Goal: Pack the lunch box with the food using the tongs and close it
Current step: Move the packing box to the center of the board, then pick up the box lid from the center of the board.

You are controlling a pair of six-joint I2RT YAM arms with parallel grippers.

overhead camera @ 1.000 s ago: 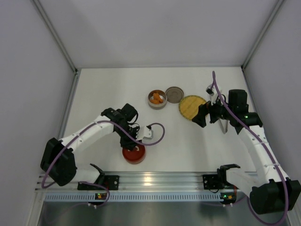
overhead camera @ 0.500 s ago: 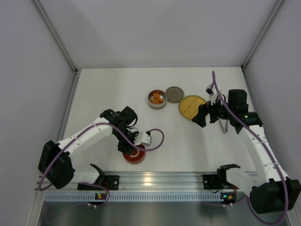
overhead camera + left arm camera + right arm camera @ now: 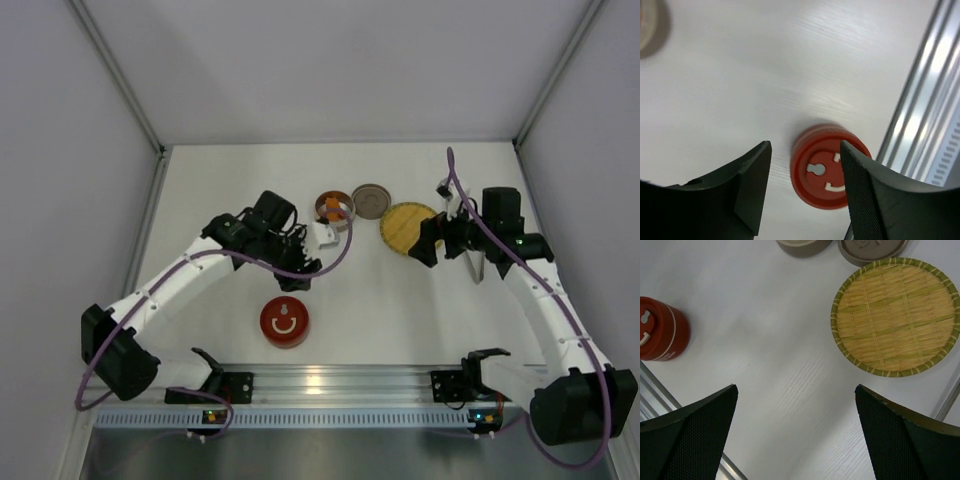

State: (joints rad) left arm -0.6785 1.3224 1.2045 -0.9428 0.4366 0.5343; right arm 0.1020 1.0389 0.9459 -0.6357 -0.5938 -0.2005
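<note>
The lunch box is in parts. A red closed round container (image 3: pixel 285 321) (image 3: pixel 825 170) (image 3: pixel 660 330) stands near the front rail. A beige bowl (image 3: pixel 335 211) at the back holds orange food (image 3: pixel 330 208), with a grey-brown lid (image 3: pixel 372 200) (image 3: pixel 870 247) beside it. My left gripper (image 3: pixel 300 268) (image 3: pixel 805 147) hangs open and empty above the table between bowl and red container. My right gripper (image 3: pixel 428 246) (image 3: pixel 796 390) is open wide and empty, beside the yellow woven plate (image 3: pixel 410 228) (image 3: pixel 895 315). The silver tongs (image 3: pixel 478 265) lie partly hidden under the right arm.
The woven plate has nothing on it. The metal rail (image 3: pixel 330 385) (image 3: pixel 920 125) runs along the near edge just in front of the red container. White walls enclose the table on the left, right and back.
My left gripper was down on the red container; it has opened, let go and pulled up and back towards the beige bowl. The red container stays by the rail. The right arm barely moved.
</note>
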